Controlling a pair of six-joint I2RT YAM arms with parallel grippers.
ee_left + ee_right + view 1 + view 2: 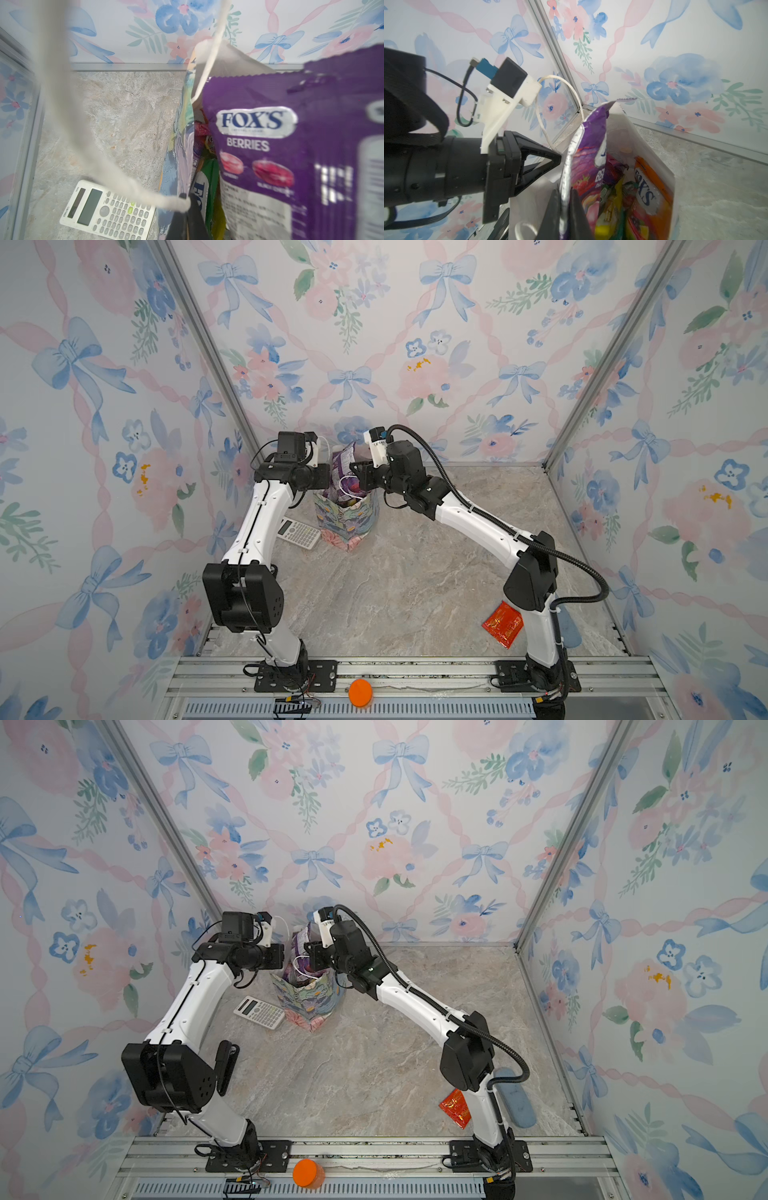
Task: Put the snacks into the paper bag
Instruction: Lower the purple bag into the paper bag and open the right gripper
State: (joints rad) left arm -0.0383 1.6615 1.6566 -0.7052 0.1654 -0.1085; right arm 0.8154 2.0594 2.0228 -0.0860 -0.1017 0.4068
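The flowered paper bag (351,524) (309,1006) stands upright at the back of the table, between the two arms. My left gripper (188,200) (326,477) is shut on the bag's left wall (180,145), where a white cord handle (68,124) is fixed. My right gripper (566,191) (356,470) is shut on the edge of a purple FOX'S Berries packet (270,145) (591,149) (343,462). That packet stands half inside the bag's mouth. Orange (652,187) and green (212,176) packets lie inside. A red sachet (503,624) (455,1108) lies by the right arm's base.
A grey-white calculator (299,533) (108,209) lies flat just left of the bag. A pale blue oblong thing (515,1102) rests behind the right arm's base. An orange round thing (360,693) sits on the front rail. Walls close in the back and both sides.
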